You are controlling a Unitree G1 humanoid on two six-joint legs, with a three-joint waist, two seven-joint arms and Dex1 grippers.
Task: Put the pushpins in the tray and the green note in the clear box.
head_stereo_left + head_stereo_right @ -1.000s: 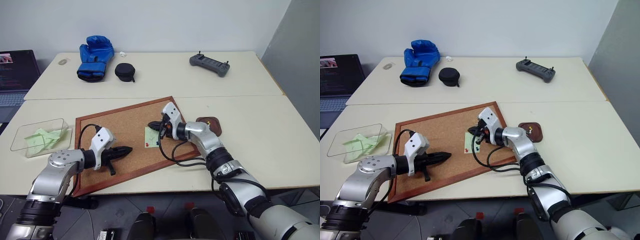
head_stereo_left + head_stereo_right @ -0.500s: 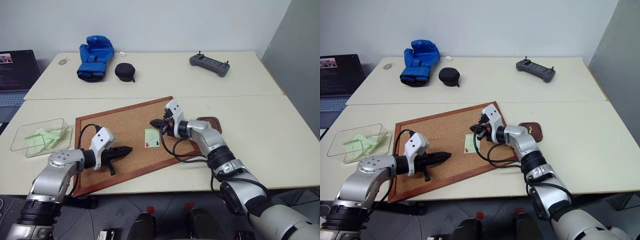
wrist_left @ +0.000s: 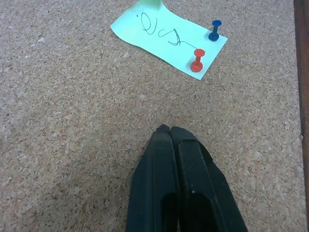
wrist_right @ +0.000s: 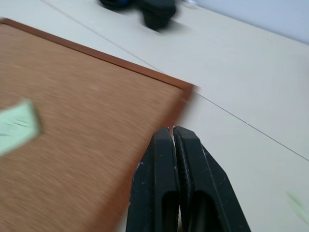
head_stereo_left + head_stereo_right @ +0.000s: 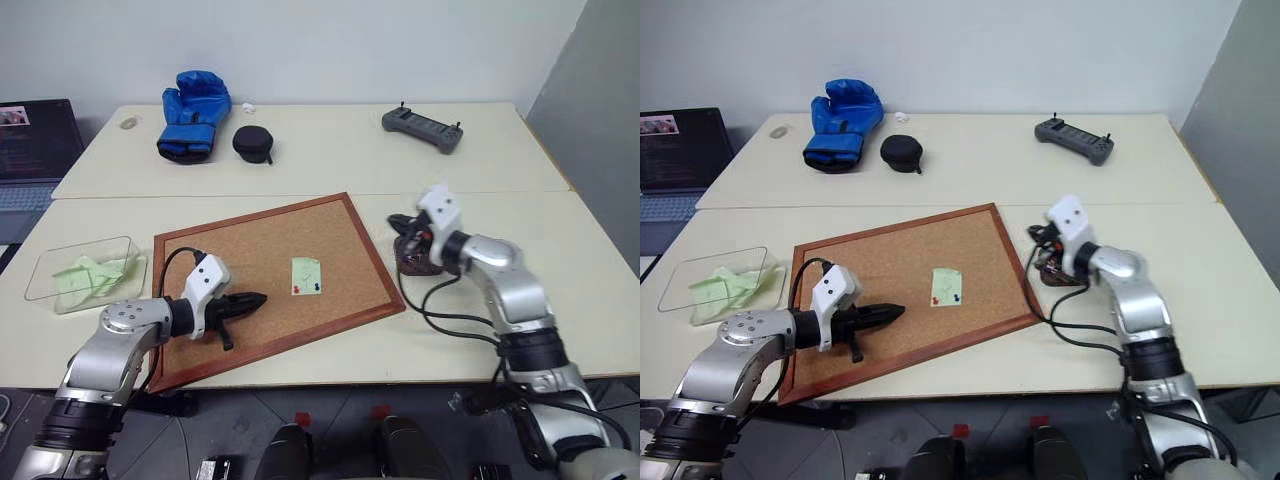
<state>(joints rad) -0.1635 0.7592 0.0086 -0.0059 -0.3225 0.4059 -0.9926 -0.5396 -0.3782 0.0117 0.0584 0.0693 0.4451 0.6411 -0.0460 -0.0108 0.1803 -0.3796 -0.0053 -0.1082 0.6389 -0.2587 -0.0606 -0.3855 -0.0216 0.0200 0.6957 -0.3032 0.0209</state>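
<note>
The green note [image 3: 167, 38] lies mid cork board [image 5: 240, 260], pinned by a red pushpin [image 3: 197, 60] and a blue pushpin [image 3: 215, 30]. The pins look tiny, hard and slippery; pinch their heads. Left gripper [image 3: 169, 131] and right gripper [image 4: 172, 130] both have jaws pressed together, the left one empty.

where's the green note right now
The green note lies on the cork board, right of its middle, pinned by a red pushpin and a blue pushpin, ahead of the left claw.

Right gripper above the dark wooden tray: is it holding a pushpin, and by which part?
Cannot be told. The right gripper has its black fingers pressed shut; no pin shows between them, though one could be hidden.
</note>
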